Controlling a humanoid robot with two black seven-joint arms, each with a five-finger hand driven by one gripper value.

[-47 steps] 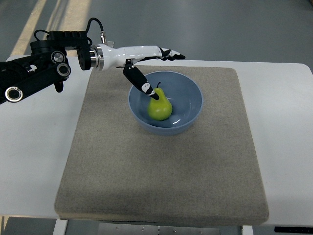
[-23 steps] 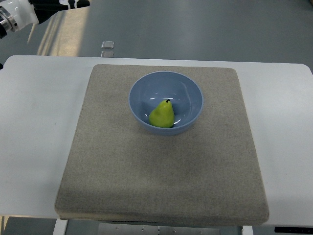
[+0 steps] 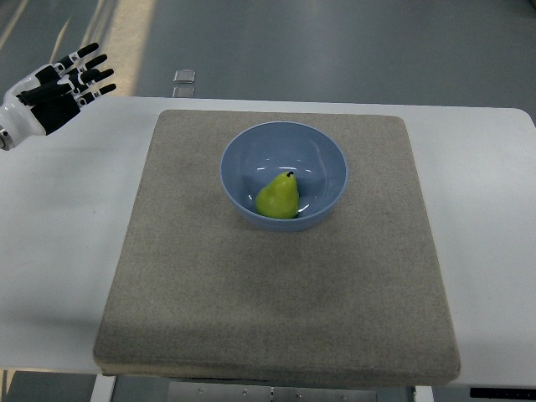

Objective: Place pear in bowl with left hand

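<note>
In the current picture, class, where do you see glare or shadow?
Top view: small bright glints inside the bowl beside the pear; a soft shadow on the mat under the bowl's near rim; sunlit streaks on the floor, top left.

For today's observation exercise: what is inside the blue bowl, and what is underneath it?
Inside the bowl lies one green pear, stem up, near the front wall. The bowl sits on a grey mat. The mat directly beneath it is covered, as is the bowl floor under the pear.
</note>
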